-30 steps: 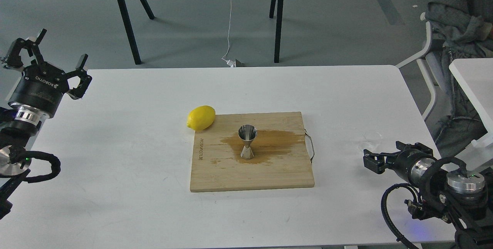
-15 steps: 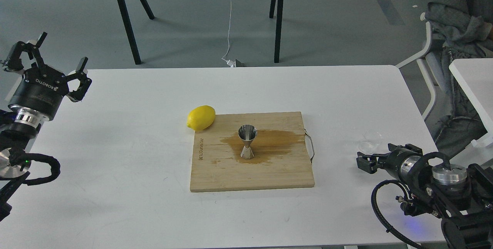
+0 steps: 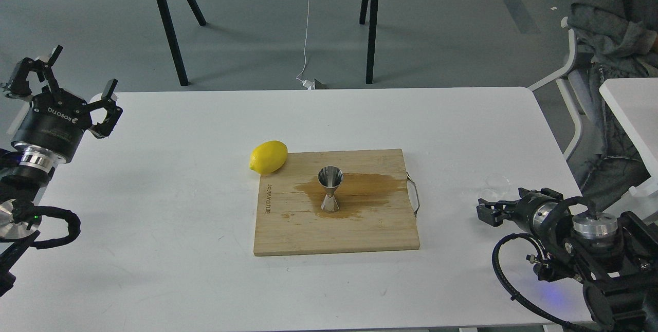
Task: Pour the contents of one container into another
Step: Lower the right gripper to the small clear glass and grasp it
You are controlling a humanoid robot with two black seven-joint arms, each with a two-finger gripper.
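Note:
The small clear cup (image 3: 496,185) stands on the white table (image 3: 169,208) at the right, beyond the board's metal handle. My right gripper (image 3: 486,212) lies low just in front of the cup, pointing left; it looks dark and its fingers cannot be told apart. The steel jigger (image 3: 329,188) stands upright in the middle of the wooden cutting board (image 3: 308,234), inside a brown wet stain (image 3: 370,190). My left gripper (image 3: 77,75) is raised over the table's far left corner, open and holding nothing.
A lemon (image 3: 268,157) rests against the board's far left corner. A person in grey sits on a chair (image 3: 576,65) at the right. Black table legs (image 3: 167,29) stand on the floor behind.
My right arm has shifted a little to the left, its gripper staying just in front of the clear cup. The left gripper has sunk slightly. Cup, jigger and lemon have not moved.

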